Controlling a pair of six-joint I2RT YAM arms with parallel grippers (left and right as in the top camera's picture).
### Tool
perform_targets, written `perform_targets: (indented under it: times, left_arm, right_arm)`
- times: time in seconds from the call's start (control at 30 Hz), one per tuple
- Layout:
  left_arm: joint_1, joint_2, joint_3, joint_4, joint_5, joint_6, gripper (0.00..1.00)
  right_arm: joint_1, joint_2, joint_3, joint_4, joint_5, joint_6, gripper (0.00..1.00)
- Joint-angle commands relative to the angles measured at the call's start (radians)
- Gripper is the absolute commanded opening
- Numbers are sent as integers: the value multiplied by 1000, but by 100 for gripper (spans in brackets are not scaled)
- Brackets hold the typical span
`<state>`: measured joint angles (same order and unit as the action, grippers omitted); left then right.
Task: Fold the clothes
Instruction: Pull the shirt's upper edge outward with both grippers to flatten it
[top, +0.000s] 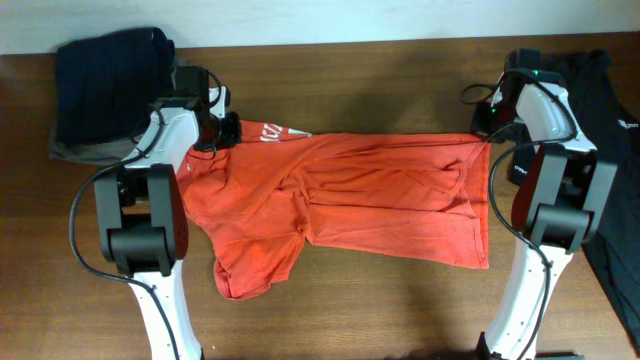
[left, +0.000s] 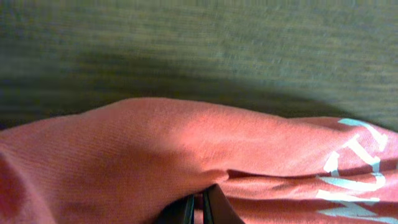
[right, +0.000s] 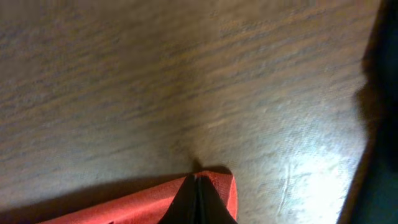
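The clothes, one orange-red T-shirt (top: 380, 190), lie spread across the middle of the table with a sleeve hanging toward the front left. White lettering (top: 270, 132) shows at its back left edge. My left gripper (top: 222, 136) is shut on the fabric beside that lettering; in the left wrist view its jaws (left: 198, 208) pinch a fold of the shirt (left: 155, 143), which fills the lower half. My right gripper (top: 487, 133) is shut on the shirt's back right corner; the right wrist view shows the jaws (right: 197, 190) closed over the red hem (right: 124, 208).
A pile of folded navy and grey garments (top: 110, 85) sits at the back left corner. A black garment (top: 605, 110) with a small white logo lies along the right side, behind my right arm. Bare wooden table (top: 380, 90) stretches behind the shirt.
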<state>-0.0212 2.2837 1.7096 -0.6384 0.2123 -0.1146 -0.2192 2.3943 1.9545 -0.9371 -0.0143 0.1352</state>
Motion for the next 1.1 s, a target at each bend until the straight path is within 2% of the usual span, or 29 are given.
perform_targets:
  times: [0.0,0.13,0.3,0.43,0.53,0.6,0.7,0.83,0.97,1.07]
  left_arm:
    - [2,67,-18,17,-77,26,8]
    - [-16,67,10,13,-78,27,8]
    - [-31,67,192,-106,-87,26,9]
    - [-31,67,387,-281,-136,27,16]
    - [-32,67,505,-389,-135,26,27]
    - [-35,67,559,-460,-135,26,28]
    - [-35,67,583,-590,-133,17,28]
    - [-37,92,571,-676,-130,14,28]
    - [-39,146,565,-739,-130,14,19]
    - [-40,203,565,-782,-122,-4,8]
  right_arm:
    - [-37,78,54,-12,101,-7,4]
    - [-34,78,166,-97,91,-6,4]
    - [-35,73,387,-272,86,23,4]
    - [-36,66,602,-431,33,31,4]
    - [-27,66,737,-562,-90,26,8]
    - [-14,66,781,-630,-150,-15,12]
    - [18,70,768,-698,-159,-34,14]
    - [59,71,668,-689,-159,-33,9]
    - [93,71,515,-642,-159,-34,8]
    - [109,71,371,-562,-160,-33,6]
